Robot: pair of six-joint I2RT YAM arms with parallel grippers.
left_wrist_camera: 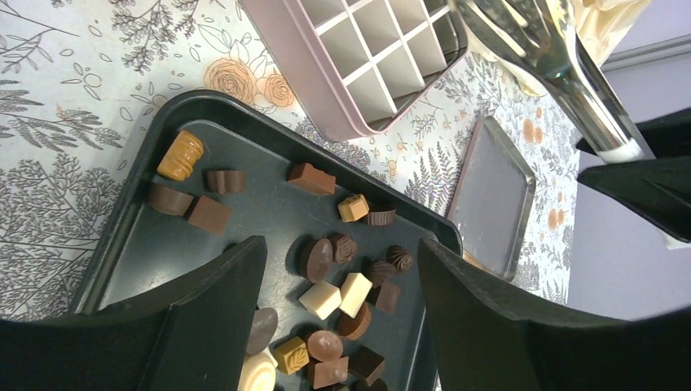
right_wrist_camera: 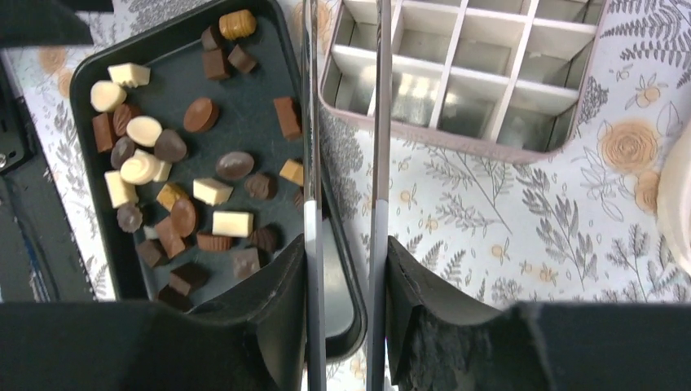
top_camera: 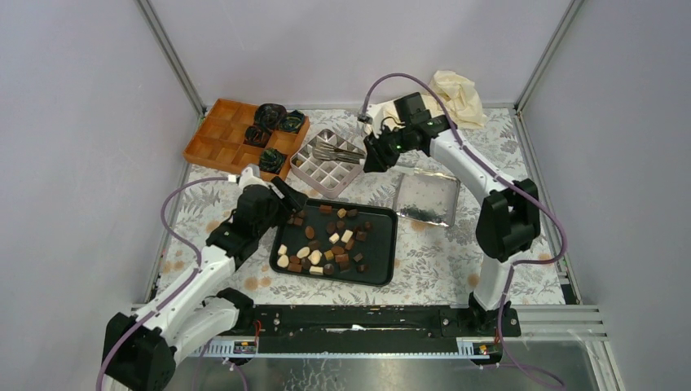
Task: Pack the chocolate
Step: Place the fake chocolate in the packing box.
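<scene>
**Table:** A flower-patterned table (top_camera: 456,261) carries all the items.

**Task item:** The chocolate (top_camera: 326,240), small dark brown, light brown and cream-white pieces in round, oval and square shapes, lies scattered in a black rectangular tray (top_camera: 381,265). This tray is near the middle of the table, towards its near edge. One piece is in the pink box; every other piece seen is in this tray.

**Other items:**
- A pale pink box with white dividers (top_camera: 324,173) stands just beyond the tray, towards the far edge.
- An orange compartment tray (top_camera: 216,138) sits at the far left corner and holds crumpled black-green paper cups (top_camera: 273,118) in its right-hand cells.
- A flat silver metal tray (top_camera: 424,199) lies right of the pink box.
- A cream cloth (top_camera: 456,94) is bunched at the far right corner.

**Left gripper** (left_wrist_camera: 341,248): It hovers above the far left corner of the black tray. Its jaws are spread wide with nothing between them.

**Right gripper** (right_wrist_camera: 342,261): It is closed on the handle end of silver metal tongs (right_wrist_camera: 310,122). The tong arms reach out over the pink box.
</scene>
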